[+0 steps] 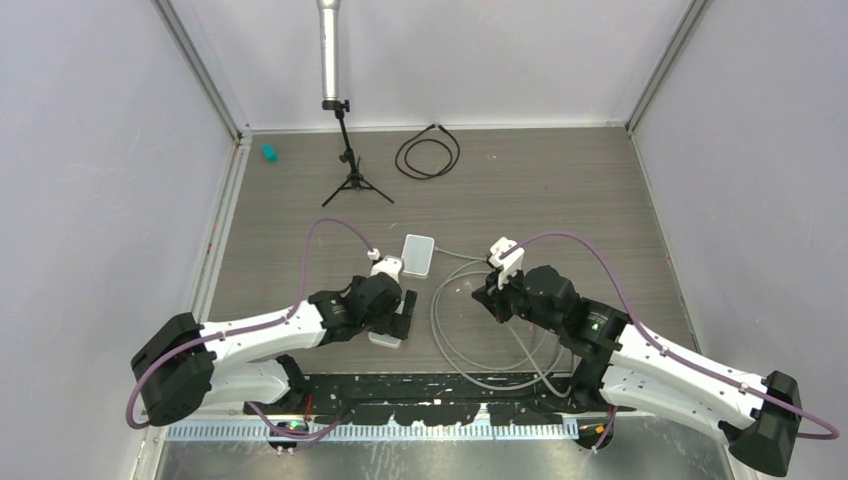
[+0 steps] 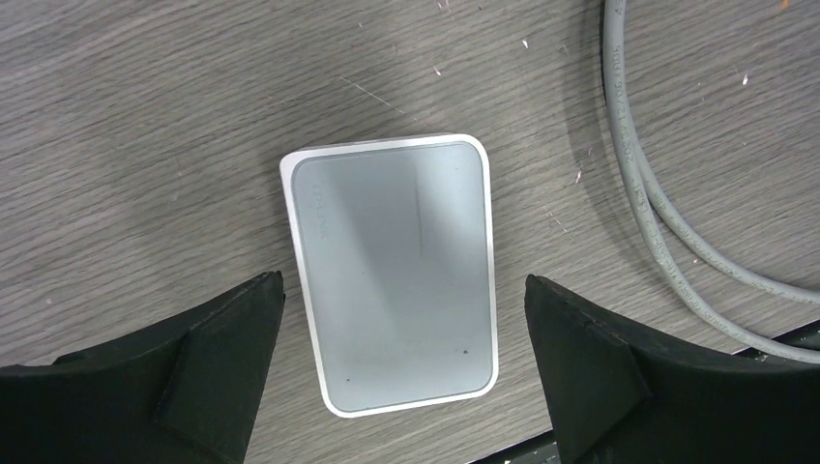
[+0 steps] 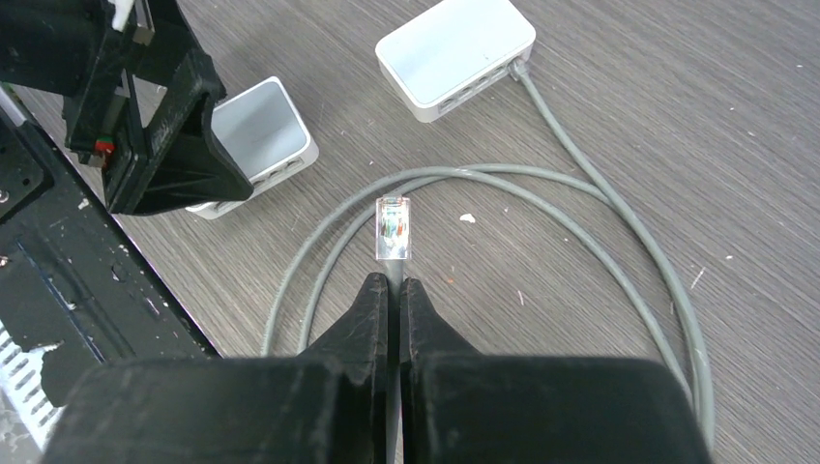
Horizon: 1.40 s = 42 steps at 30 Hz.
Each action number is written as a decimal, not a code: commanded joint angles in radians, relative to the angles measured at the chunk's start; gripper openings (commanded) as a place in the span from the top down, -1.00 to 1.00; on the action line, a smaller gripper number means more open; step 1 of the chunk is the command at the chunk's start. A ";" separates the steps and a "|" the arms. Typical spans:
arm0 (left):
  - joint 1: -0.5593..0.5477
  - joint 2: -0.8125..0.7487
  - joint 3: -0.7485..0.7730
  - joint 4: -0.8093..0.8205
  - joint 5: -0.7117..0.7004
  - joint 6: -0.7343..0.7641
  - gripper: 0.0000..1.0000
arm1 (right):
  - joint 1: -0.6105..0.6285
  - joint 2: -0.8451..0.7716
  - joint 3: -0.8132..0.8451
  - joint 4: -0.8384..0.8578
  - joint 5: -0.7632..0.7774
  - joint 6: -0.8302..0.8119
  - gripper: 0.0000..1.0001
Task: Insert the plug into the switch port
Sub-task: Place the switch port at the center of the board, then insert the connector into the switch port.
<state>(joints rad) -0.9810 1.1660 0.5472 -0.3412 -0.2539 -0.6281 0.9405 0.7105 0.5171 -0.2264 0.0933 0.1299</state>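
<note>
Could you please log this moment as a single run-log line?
left fingers: open over near switch | right fingers: shut on cable behind plug | plug: not inserted

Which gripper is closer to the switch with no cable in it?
Left. The left gripper hangs open directly over that switch; the right gripper is off to its side, shut on the cable behind the plug.

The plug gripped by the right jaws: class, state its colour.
Transparent plug with coloured wires visible inside, on a grey cable; clearest in the right wrist view.
</note>
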 commanded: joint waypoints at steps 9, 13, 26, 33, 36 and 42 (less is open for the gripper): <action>0.077 -0.147 0.041 -0.036 0.066 -0.030 -0.91 | 0.004 0.190 -0.042 0.280 -0.185 -0.077 0.99; 0.207 -0.155 -0.034 0.070 0.231 -0.042 -0.77 | 0.073 0.302 -0.059 0.404 -0.151 -0.122 0.99; 0.226 -0.738 -0.269 0.009 0.102 -0.033 -0.73 | 0.321 0.433 -0.182 0.777 0.046 -0.164 0.99; 0.226 -0.987 -0.336 -0.033 0.098 0.004 -0.68 | 0.321 0.366 -0.200 0.812 -0.018 -0.107 0.99; 0.226 -1.020 -0.334 -0.037 0.089 0.020 -0.66 | 0.321 0.336 -0.213 0.838 -0.058 -0.082 0.99; 0.226 -0.955 -0.327 0.007 0.175 0.051 -0.65 | 0.320 0.301 -0.237 0.885 -0.159 -0.071 0.99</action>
<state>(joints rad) -0.7586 0.1703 0.2138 -0.3798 -0.1341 -0.6186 1.2560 1.0382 0.2909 0.5594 0.0185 0.0269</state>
